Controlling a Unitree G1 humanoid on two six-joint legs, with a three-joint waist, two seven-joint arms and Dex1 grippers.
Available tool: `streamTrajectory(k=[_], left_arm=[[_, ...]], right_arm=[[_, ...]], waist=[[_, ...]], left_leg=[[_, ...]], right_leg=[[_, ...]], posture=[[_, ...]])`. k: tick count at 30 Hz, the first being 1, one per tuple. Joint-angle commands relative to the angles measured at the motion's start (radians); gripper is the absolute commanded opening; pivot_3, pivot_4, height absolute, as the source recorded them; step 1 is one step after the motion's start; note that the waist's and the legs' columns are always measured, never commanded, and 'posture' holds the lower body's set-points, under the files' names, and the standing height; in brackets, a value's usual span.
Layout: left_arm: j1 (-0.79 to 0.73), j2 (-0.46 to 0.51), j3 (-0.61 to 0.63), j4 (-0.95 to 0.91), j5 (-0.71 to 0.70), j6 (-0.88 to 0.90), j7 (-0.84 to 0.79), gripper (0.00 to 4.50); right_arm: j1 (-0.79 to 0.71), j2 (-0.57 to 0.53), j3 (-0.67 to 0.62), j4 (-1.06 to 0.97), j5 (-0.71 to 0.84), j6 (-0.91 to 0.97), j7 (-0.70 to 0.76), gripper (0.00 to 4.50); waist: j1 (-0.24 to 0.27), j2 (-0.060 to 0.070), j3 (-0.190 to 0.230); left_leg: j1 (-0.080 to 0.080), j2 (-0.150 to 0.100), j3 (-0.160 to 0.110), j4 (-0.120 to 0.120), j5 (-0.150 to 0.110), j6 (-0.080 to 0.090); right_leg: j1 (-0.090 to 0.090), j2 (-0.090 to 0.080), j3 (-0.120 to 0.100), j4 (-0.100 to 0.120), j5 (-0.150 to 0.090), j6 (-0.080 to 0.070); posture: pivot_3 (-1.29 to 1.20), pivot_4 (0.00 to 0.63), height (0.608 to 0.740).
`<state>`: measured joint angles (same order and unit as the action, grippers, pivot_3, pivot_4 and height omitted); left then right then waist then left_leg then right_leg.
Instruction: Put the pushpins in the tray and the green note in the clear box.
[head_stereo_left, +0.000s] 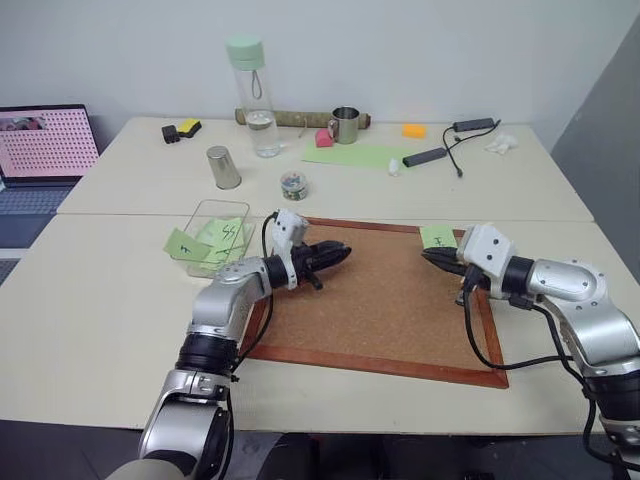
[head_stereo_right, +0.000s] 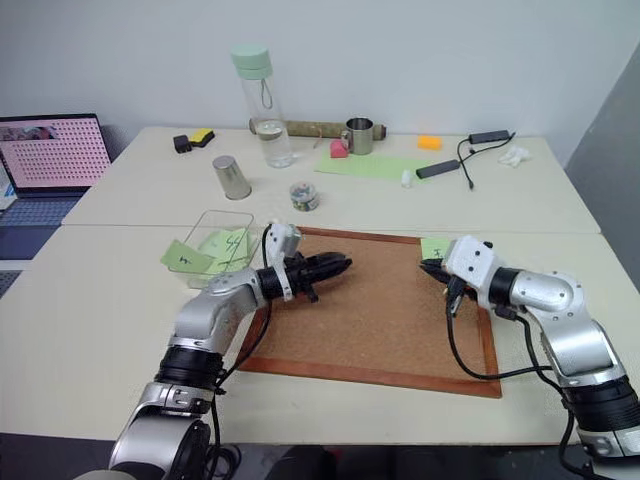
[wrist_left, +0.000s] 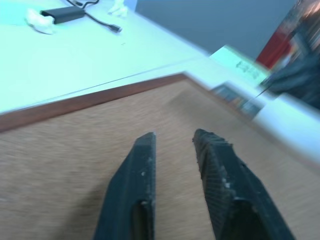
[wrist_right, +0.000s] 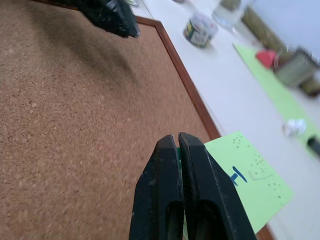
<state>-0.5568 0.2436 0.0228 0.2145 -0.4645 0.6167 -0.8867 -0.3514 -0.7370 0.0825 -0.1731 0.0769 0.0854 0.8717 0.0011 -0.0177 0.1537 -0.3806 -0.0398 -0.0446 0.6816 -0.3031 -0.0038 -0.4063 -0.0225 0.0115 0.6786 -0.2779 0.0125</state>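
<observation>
Left eye view puts the wood-framed cork board (head_stereo_left: 385, 300) nearest, lying flat on the pale table (head_stereo_left: 100, 330), with both arms reaching in over it from either side. The left gripper (head_stereo_left: 338, 256) hangs level above the board's left part, pointing right; in the left wrist view its two black fingers (wrist_left: 137, 170) stand a narrow gap apart with nothing between them. The right gripper (head_stereo_left: 432, 259) sits at the board's far right corner, pointing left, its fingers (wrist_right: 172, 165) pressed together on the edge of the green note (head_stereo_left: 438, 236) (the one with the dark "I"-like mark), which sticks out from the tips over the board's frame.

Just left of the board's far left corner stands the clear box (head_stereo_left: 196, 222), holding other green notes with scribbles (head_stereo_left: 222, 236); one more green note (head_stereo_left: 186, 244) leans at its near left wall.

Further back, a small round clear jar (head_stereo_left: 294, 185) with coloured bits inside stands near the board's far edge, with a metal cup (head_stereo_left: 223, 167) upside down to its left. Beyond these are a tall water bottle with a pale green cap (head_stereo_left: 253, 95), a metal mug (head_stereo_left: 345, 124), a long green sheet (head_stereo_left: 355, 155) and a black cable with its adapter (head_stereo_left: 450, 145). A laptop (head_stereo_left: 40, 150) sits at the far left.
</observation>
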Motion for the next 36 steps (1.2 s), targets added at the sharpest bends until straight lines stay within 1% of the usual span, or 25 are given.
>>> streamTrajectory(k=[1, 2, 3, 4, 5, 7, 8, 9, 15, 22, 23, 24, 27, 28, 30, 31, 36], left_arm=[[0.001, -0.047, 0.02, -0.08, -0.097, 0.116, 0.036, 2.25], [0.002, -0.059, 0.017, -0.086, -0.107, 0.13, 0.044, 2.38], [-0.003, -0.08, 0.018, -0.085, -0.119, 0.146, 0.058, 2.64], [-0.007, -0.095, 0.019, -0.083, -0.127, 0.156, 0.07, 2.78], [-0.013, -0.108, 0.021, -0.078, -0.133, 0.163, 0.079, 3.06], [-0.032, -0.137, 0.027, -0.058, -0.142, 0.169, 0.101, 3.3], [-0.05, -0.158, 0.034, -0.039, -0.154, 0.175, 0.11, 3.55], [-0.063, -0.174, 0.041, -0.023, -0.164, 0.18, 0.117, 3.7], [-0.129, -0.236, 0.084, 0.073, -0.214, 0.199, 0.134, 3.7], [-0.144, -0.258, 0.056, 0.109, -0.199, 0.166, 0.11, 3.7], [-0.145, -0.262, 0.058, 0.112, -0.204, 0.163, 0.108, 3.35], [-0.148, -0.265, 0.059, 0.116, -0.206, 0.159, 0.108, 3.34], [-0.151, -0.269, 0.062, 0.125, -0.207, 0.149, 0.106, 2.79], [-0.153, -0.27, 0.063, 0.128, -0.207, 0.146, 0.104, 2.54], [-0.153, -0.272, 0.064, 0.131, -0.206, 0.139, 0.1, 2.26], [-0.151, -0.272, 0.062, 0.128, -0.206, 0.137, 0.098, 2.02], [-0.135, -0.272, 0.054, 0.112, -0.213, 0.142, 0.083, 1.09]], right_arm=[[-0.034, -0.019, 0.015, -0.001, -0.059, -0.144, 0.009, 0.0], [-0.039, -0.021, 0.021, 0.005, -0.071, -0.17, 0.012, 0.0], [-0.044, -0.023, 0.029, 0.006, -0.082, -0.198, 0.017, 0.0], [-0.048, -0.024, 0.034, 0.01, -0.089, -0.217, 0.02, 0.0], [-0.052, -0.023, 0.038, 0.012, -0.093, -0.23, 0.022, 0.0], [-0.057, -0.025, 0.048, 0.014, -0.106, -0.262, 0.031, 0.0], [-0.058, -0.026, 0.054, 0.012, -0.114, -0.28, 0.035, 0.0], [-0.058, -0.027, 0.059, 0.012, -0.12, -0.294, 0.037, 0.0], [-0.064, -0.032, 0.068, 0.017, -0.151, -0.355, 0.04, 0.0], [-0.068, -0.025, 0.073, 0.018, -0.158, -0.366, 0.04, 0.0], [-0.067, -0.023, 0.074, 0.018, -0.159, -0.367, 0.039, 0.0], [-0.068, -0.021, 0.075, 0.019, -0.16, -0.368, 0.039, 0.0], [-0.068, -0.016, 0.081, 0.022, -0.162, -0.371, 0.038, 0.0], [-0.069, -0.012, 0.083, 0.023, -0.162, -0.371, 0.037, 0.0], [-0.071, -0.008, 0.087, 0.026, -0.162, -0.372, 0.036, 0.0], [-0.072, -0.006, 0.087, 0.027, -0.163, -0.372, 0.036, 0.0], [-0.074, 0.0, 0.089, 0.034, -0.163, -0.377, 0.035, 0.0]], waist=[[-0.001, -0.001, 0.001], [-0.001, -0.001, 0.001], [-0.001, -0.001, 0.001], [-0.001, -0.002, 0.001], [-0.001, -0.002, 0.001], [-0.001, -0.002, 0.001], [-0.001, -0.002, 0.001], [-0.001, -0.002, 0.001], [-0.001, -0.002, 0.001], [-0.001, -0.002, 0.001], [-0.001, -0.002, 0.001], [-0.001, -0.002, 0.001], [-0.001, -0.002, 0.001], [-0.001, -0.002, 0.001], [-0.001, -0.002, 0.001], [-0.001, -0.002, 0.001], [-0.001, -0.002, 0.001]], left_leg=[[0.0, 0.0, 0.0, 0.0, 0.001, -0.001], [0.0, 0.0, 0.0, 0.0, 0.001, -0.003], [0.0, 0.0, 0.0, 0.0, 0.002, -0.003], [0.0, 0.0, 0.0, 0.0, 0.002, -0.003], [0.0, 0.0, 0.0, 0.0, 0.002, -0.003], [0.0, 0.0, 0.0, 0.0, 0.002, -0.004], [0.0, 0.0, 0.0, 0.0, 0.002, -0.004], [0.0, 0.0, 0.0, 0.0, 0.002, -0.004], [0.0, 0.0, 0.0, 0.0, 0.002, -0.004], [0.0, 0.0, 0.0, 0.0, 0.003, -0.005], [0.0, 0.0, 0.0, 0.0, 0.003, -0.005], [0.0, 0.0, 0.0, 0.0, 0.003, -0.005], [0.0, 0.0, -0.001, 0.0, 0.003, -0.006], [0.0, 0.0, 0.0, 0.0, 0.003, -0.006], [0.0, 0.0, 0.0, 0.0, 0.003, -0.006], [0.0, 0.0, 0.0, 0.0, 0.003, -0.006], [0.0, 0.0, -0.001, 0.0, 0.003, -0.006]], right_leg=[[0.0, 0.0, 0.0, 0.0, 0.0, 0.0], [0.0, 0.0, 0.0, 0.0, 0.0, 0.0], [0.0, 0.0, 0.0, 0.0, 0.0, 0.0], [0.0, 0.0, 0.0, 0.0, 0.0, 0.0], [0.0, 0.0, 0.0, 0.0, 0.0, 0.0], [0.0, 0.0, 0.0, 0.0, 0.0, 0.0], [0.0, 0.0, 0.0, 0.0, 0.0, 0.0], [0.0, 0.0, 0.0, 0.0, 0.0, 0.0], [0.0, 0.0, 0.0, 0.0, 0.0, 0.0], [0.0, 0.0, 0.0, 0.0, 0.0, 0.0], [0.0, 0.0, 0.0, 0.0, 0.0, 0.0], [0.0, 0.0, -0.001, 0.0, 0.0, 0.0], [0.0, 0.0, 0.0, 0.0, 0.0, 0.0], [0.0, 0.0, 0.0, 0.0, 0.0, 0.0], [0.0, 0.0, 0.0, 0.0, 0.0, 0.0], [0.0, 0.0, -0.001, 0.0, 0.0, 0.0], [0.0, 0.0, 0.0, 0.0, 0.0, 0.0]], posture=[[0.0, 0.15, 0.74], [0.0, 0.15, 0.74], [0.0, 0.15, 0.74], [0.0, 0.15, 0.74], [0.0, 0.15, 0.74], [0.0, 0.15, 0.74], [0.0, 0.15, 0.74], [0.0, 0.15, 0.74], [0.0, 0.15, 0.74], [0.0, 0.15, 0.74], [0.0, 0.15, 0.74], [0.0, 0.15, 0.74], [0.0, 0.15, 0.74], [0.0, 0.15, 0.74], [0.0, 0.15, 0.74], [0.0, 0.15, 0.74], [0.0, 0.15, 0.74]])
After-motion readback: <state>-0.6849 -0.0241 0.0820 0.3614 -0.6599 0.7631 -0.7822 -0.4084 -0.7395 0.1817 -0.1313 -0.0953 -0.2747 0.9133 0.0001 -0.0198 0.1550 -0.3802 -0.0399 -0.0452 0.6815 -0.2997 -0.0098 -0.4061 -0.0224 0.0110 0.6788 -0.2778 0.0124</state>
